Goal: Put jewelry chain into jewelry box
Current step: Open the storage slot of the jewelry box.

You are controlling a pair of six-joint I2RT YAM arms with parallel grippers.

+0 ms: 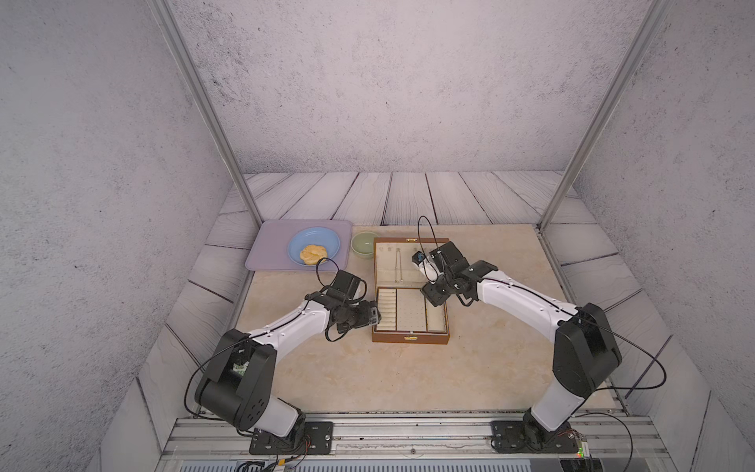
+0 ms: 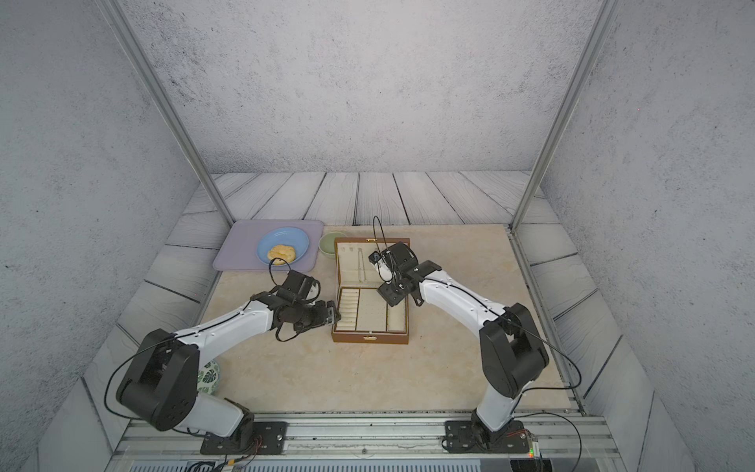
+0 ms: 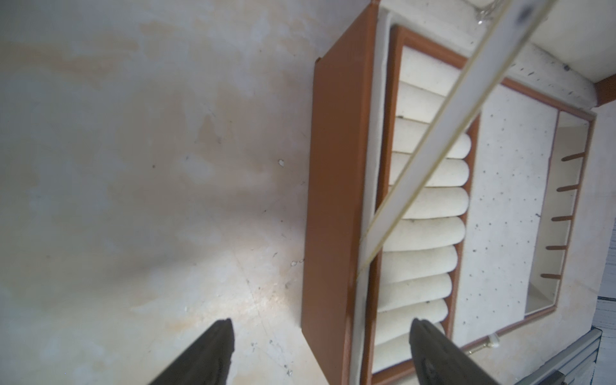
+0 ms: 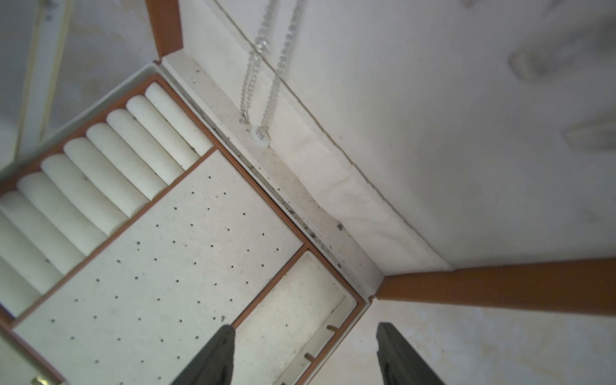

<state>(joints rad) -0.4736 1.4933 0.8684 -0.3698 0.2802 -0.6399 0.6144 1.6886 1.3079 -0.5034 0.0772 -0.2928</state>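
Grey mottled walls enclosed your beige desk (image 1: 408, 376), where the jewelry box (image 1: 410, 337) lay with its lid standing open toward the back wall. You had the jewelry chain (image 4: 266, 83) inside it: a doubled silvery strand on the lid's cream lining, its small round end piece just beside the hinge. Your left end effector (image 3: 320, 325) was spread and empty, straddling the box's left wall, with one finger over the desk and one over the ring rolls (image 3: 430, 203). Your right end effector (image 4: 305, 328) was likewise spread, gripping nothing, above the box's right edge. A green bowl (image 1: 365, 244) sat near the lid's far left corner, beside a lilac tray (image 1: 278, 245).
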